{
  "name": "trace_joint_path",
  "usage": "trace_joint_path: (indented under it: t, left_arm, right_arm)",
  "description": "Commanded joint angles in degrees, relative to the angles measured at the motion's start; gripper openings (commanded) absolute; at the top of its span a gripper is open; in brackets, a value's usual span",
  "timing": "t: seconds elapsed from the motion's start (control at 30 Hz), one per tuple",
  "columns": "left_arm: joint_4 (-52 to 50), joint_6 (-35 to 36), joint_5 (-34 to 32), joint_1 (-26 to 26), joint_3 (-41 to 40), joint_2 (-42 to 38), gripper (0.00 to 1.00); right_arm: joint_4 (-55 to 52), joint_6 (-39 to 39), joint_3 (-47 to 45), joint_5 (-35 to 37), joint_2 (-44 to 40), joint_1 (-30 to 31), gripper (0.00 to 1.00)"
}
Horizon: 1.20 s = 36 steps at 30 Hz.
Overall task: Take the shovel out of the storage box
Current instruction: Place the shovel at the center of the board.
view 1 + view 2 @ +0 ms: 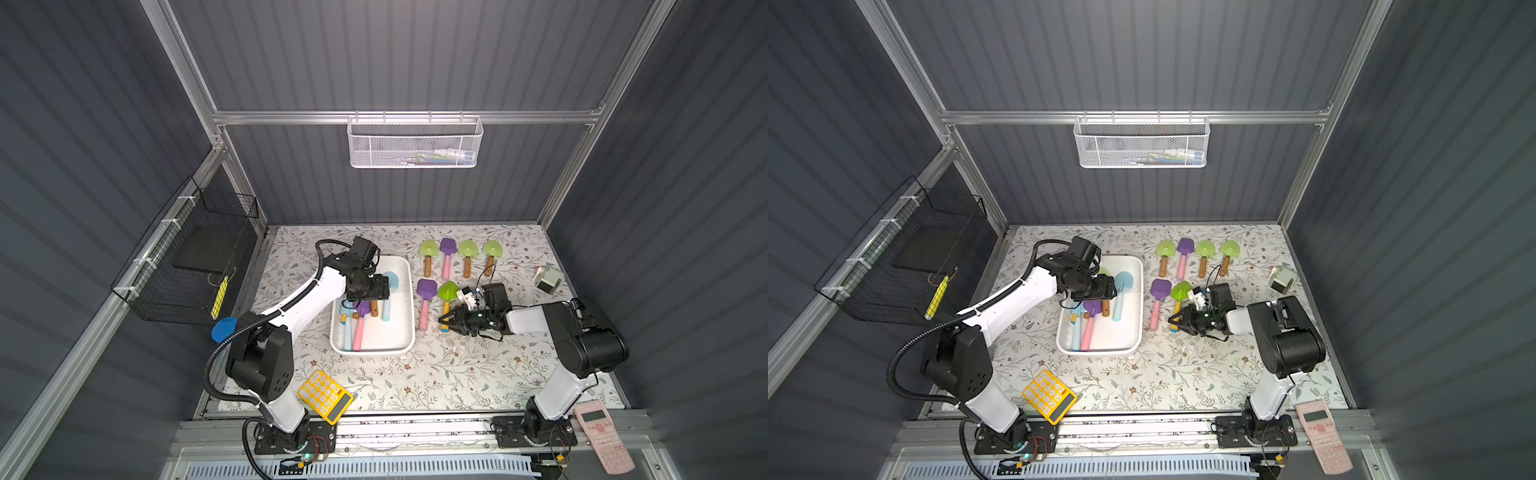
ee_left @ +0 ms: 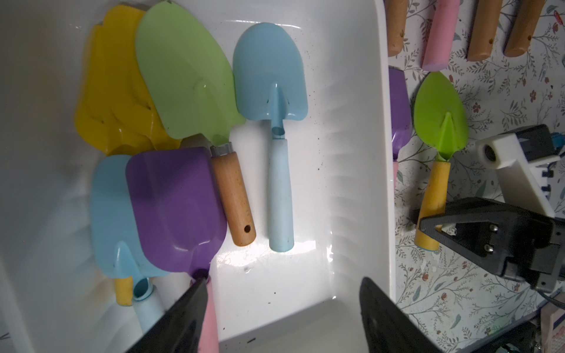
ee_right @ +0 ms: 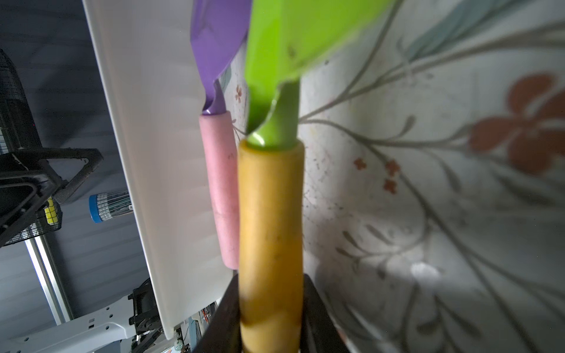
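White plastic storage box (image 1: 399, 332) holds piled shovels (image 2: 171, 198) under the spread left hand (image 2: 283, 280); right hand (image 1: 442, 321) pinches a yellow-handled green shovel (image 3: 270, 214) just right of it.

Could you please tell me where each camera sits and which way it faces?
Top views: high over the table's near edge, looking down; left arm, right arm show.
Left wrist: above the storage box, looking into it; open left gripper shows.
Right wrist: low over the table, looking along the yellow-handled green shovel; right gripper clamps it.
Shared: both wrist views show that shovel.
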Motion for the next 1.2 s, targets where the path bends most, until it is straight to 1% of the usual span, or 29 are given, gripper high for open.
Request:
trace_joint_path:
  t: [0.0,0.07,0.2,0.23,0.43,0.53,0.63,0.73,0.83,0.93,1.0,1.03,1.1,1.17]
  left_arm:
    - [-0.32,0.72,-0.79,0.41,-1.33,-1.71,0.78]
    - [-0.24,0.61,-1.05,0.49,-1.96,-2.19,0.78]
    - [-0.54,0.88,-1.39,0.58,-2.67,-2.56,0.78]
    - [-0.63,0.96,-1.41,0.58,-2.67,-2.60,0.78]
    - [-0.59,0.74,-1.24,0.75,-3.02,-2.82,0.78]
    - [-0.67,0.78,-1.40,0.76,-3.02,-3.15,0.78]
    - [-0.59,0.83,-1.48,0.76,-3.06,-3.11,0.78]
    - [-1.04,1.25,-1.98,0.76,-2.95,-2.57,0.78]
    - [-1.38,2.16,-0.99,0.76,-2.76,-1.33,0.78]
    - [-2.26,2.65,-0.72,0.71,-2.06,1.47,0.71]
    - [-1.44,2.72,-0.88,0.67,-1.98,2.93,0.59]
    - [-0.93,2.59,-0.67,0.59,-1.76,3.47,0.55]
    - [-0.23,2.50,0.01,0.35,-0.09,4.98,0.53]
    - [0.20,2.33,0.00,0.15,1.86,6.69,0.49]
  right_arm:
    - [-3.08,-0.21,0.28,1.08,0.86,-1.48,0.25]
    - [-3.36,-0.24,0.19,1.32,0.66,-1.92,0.29]
    - [-6.08,-1.23,1.21,2.12,0.55,-1.92,0.49]
    - [-6.63,-1.34,1.34,2.44,0.39,-1.92,0.52]
    - [-12.23,-3.08,3.04,4.94,-0.86,-2.01,0.57]
    - [-17.34,-4.20,3.73,9.76,-3.42,-2.01,0.60]
    - [-19.95,-4.70,4.75,11.62,-4.62,-2.08,0.63]
    - [-23.25,-5.50,6.66,13.82,-4.94,-2.05,0.63]
    - [-25.71,-6.06,7.18,15.63,-7.76,-2.01,0.64]
    - [-29.46,-6.70,7.64,18.71,-12.22,-1.96,0.64]
    - [-33.39,-7.43,8.40,22.53,-16.12,-1.84,0.62]
    - [-35.06,-7.72,8.82,23.93,-17.93,-1.71,0.62]
    - [-38.35,-8.28,9.77,26.31,-22.10,-1.48,0.61]
    - [-41.19,-8.34,10.38,27.12,-25.76,-1.40,0.61]
